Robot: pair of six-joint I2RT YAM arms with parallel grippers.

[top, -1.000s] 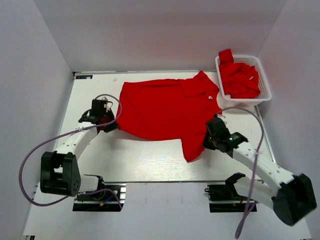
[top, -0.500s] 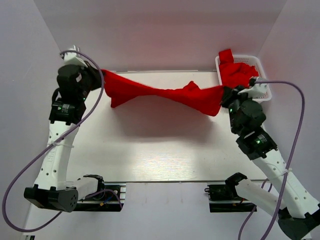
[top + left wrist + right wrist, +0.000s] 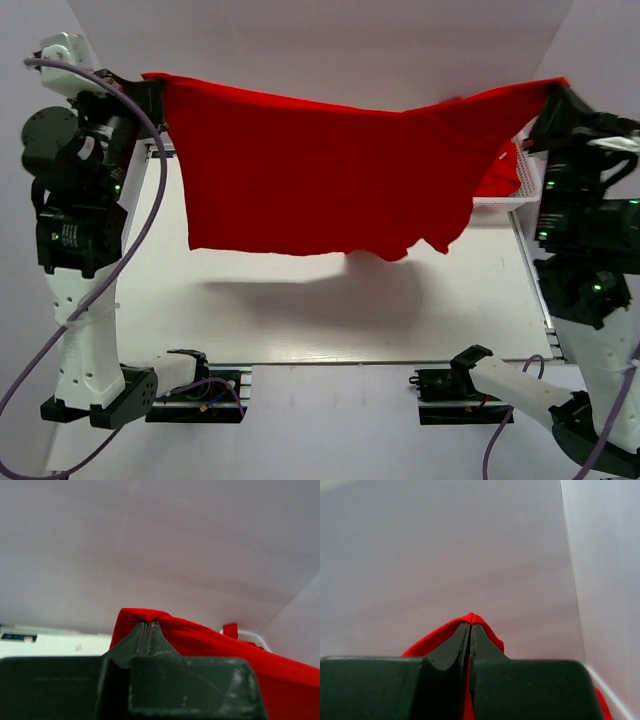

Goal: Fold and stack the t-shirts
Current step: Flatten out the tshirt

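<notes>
We hold the red t-shirt (image 3: 320,180) in the air between our two arms, spread wide like a banner above the white table (image 3: 250,330). Our left gripper (image 3: 150,92) is clamped on the shirt's upper left corner, high up by the left wall. In the left wrist view its dark fingers (image 3: 135,641) are pressed together with a small fold of red cloth pinched at their tips, and the fabric runs off to the right from there. Our right gripper (image 3: 548,100) pinches the opposite upper corner near the right wall. The right wrist view shows its fingers (image 3: 456,642) closed tight on a little peak of red fabric, with more cloth falling behind them. The top edge of the shirt sags slightly in the middle between the two grips. The body hangs down from it as a broad sheet with a straight left side, and the bottom hem is uneven, dipping lower toward the right. No part of the shirt touches the table, and a soft shadow (image 3: 330,295) lies on the surface beneath it. Behind the shirt's right end we see part of the white basket (image 3: 500,204) at the far right of the table. In the left wrist view a piece of red cloth (image 3: 230,630) sticks up from it. Both arms stand tall and upright from their bases at the near edge.
</notes>
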